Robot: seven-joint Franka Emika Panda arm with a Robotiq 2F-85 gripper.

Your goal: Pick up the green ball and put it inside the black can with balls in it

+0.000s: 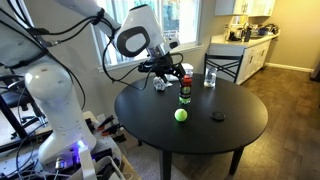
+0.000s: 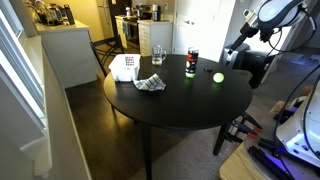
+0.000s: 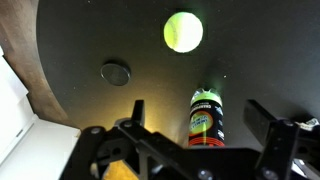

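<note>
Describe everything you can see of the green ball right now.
The green ball is a small, bright yellow-green sphere, matte and tennis-ball-like, with no visible damage. It rests by itself on the round black table, apart from the black can and a small dark disc. Only the tabletop touches it; the open gripper hangs above the table, away from it.

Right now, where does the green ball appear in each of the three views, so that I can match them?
In an exterior view: the green ball lies low in the middle of the picture, just below the black can.
In an exterior view: the ball is right of centre, to the right of the can.
Wrist view: the ball is at the top, right of centre, above the can.
Shared landmark: the black can.
</note>
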